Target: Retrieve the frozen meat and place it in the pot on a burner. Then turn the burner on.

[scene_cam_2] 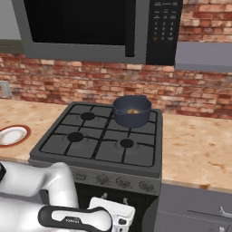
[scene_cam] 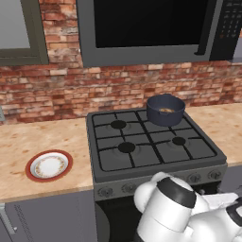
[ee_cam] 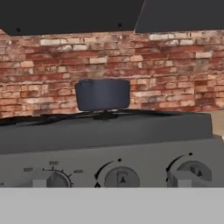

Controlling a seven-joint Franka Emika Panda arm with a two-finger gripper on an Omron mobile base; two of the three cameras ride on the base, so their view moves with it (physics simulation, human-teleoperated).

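- At the stove's rear right corner, the pot (scene_cam: 165, 109) sat on its burner with the frozen meat (scene_cam: 166, 110) inside.
- Pincer (scene_cam_2: 118, 221) hung before the knobs (ee_cam: 121, 178); its opening could not be told.
- Best: pick the rear-right knob, grip squarely, then twist.

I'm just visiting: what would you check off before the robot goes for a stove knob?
1. Frozen meat in the pot: ok, a golden-brown piece shows inside.
2. Pot on a burner: ok, it sits on the back right grate of the stove.
3. Knobs ahead of the hand camera: ok.
4. Which knob runs the pot's burner: cannot tell.
5. Tool open or shut: cannot tell.
6. Plate out of the way: ok, on the counter left of the stove.
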